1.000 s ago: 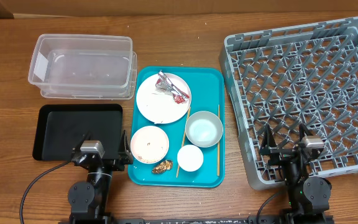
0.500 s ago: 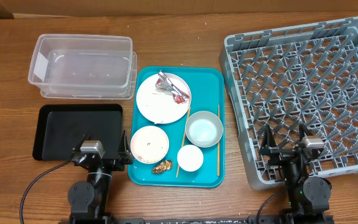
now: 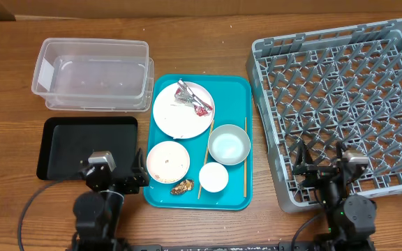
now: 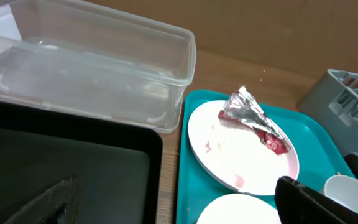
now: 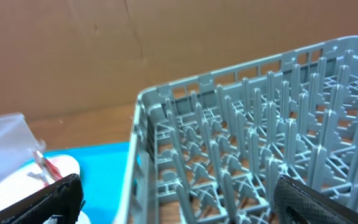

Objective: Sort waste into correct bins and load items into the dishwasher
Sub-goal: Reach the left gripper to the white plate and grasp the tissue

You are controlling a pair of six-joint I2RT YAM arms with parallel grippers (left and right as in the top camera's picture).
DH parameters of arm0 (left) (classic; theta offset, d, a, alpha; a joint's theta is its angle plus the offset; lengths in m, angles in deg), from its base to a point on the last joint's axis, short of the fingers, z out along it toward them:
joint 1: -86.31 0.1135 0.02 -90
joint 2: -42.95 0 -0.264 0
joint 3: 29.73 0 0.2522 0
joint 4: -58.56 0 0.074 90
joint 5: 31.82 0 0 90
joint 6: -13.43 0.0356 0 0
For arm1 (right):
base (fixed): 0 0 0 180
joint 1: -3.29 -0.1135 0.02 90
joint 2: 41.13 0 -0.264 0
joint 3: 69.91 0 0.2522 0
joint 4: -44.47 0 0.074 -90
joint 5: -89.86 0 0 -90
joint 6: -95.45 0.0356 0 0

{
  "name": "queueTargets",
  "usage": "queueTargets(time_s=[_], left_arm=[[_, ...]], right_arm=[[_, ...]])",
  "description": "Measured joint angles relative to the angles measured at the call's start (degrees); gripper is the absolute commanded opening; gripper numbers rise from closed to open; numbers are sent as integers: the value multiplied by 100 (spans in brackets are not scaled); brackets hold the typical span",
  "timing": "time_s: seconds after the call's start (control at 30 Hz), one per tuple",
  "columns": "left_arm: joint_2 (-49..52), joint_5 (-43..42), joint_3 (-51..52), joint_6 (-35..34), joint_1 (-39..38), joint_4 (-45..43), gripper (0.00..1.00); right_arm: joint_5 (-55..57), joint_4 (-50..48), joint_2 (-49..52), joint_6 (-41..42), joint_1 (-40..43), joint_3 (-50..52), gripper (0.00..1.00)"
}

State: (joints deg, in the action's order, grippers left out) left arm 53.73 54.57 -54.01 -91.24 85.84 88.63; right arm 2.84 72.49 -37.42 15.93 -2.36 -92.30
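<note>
A teal tray [image 3: 239,90] holds a large white plate [image 3: 176,118] with a crumpled red-and-silver wrapper [image 3: 192,97], a smaller plate [image 3: 167,161], a bowl [image 3: 229,144], a small cup [image 3: 213,177], a brown scrap [image 3: 182,187] and two chopsticks [image 3: 245,167]. No napkin shows. My left gripper [image 3: 114,176] is open and empty over the black tray's [image 3: 82,143] near right corner. The left wrist view shows the wrapper [image 4: 253,118] and plate [image 4: 229,155] ahead. My right gripper [image 3: 321,166] is open and empty over the grey dish rack's [image 3: 347,90] near left corner.
A clear plastic tub [image 3: 93,73] stands behind the black tray at the back left; it also shows in the left wrist view [image 4: 86,68]. The rack's prongs rise just ahead of my right gripper [image 5: 185,202]. The wooden table runs along the front.
Both arms have shifted slightly at the front edge. Nothing on the table has moved and both grippers stay open.
</note>
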Motion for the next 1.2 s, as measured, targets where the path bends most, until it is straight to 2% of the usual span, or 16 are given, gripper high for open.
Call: queueTargets(time_s=[0.07,0.23,0.4,0.5,0.63,0.8,1.0,1.2], left_arm=[[544,-11,-481,9,0,125,100],[2238,-155,-1873,192,2,857,100],[4076,-269,-3873,422,0,2750,100],[4756,-286,-4763,448,0,3770,100],[5287,-221,-5447,463,0,4546,100],[5490,-348,-5554,463,0,4564,97],[5545,-632,-5571,461,-118,3751,96],[6140,-586,-5595,461,-673,2983,94]], right_arm=[[-9,289,286,149,0,-535,100],[-111,1845,1346,291,-2,-2168,100],[-278,3606,2774,315,-2,-4113,100],[-295,4404,3351,319,0,-4911,100],[-181,5377,3991,299,-2,-5742,100],[-57,5576,4299,302,0,-5840,100],[-59,5663,4356,302,-2,-5842,100],[-57,5687,4356,302,-2,-5842,100]])
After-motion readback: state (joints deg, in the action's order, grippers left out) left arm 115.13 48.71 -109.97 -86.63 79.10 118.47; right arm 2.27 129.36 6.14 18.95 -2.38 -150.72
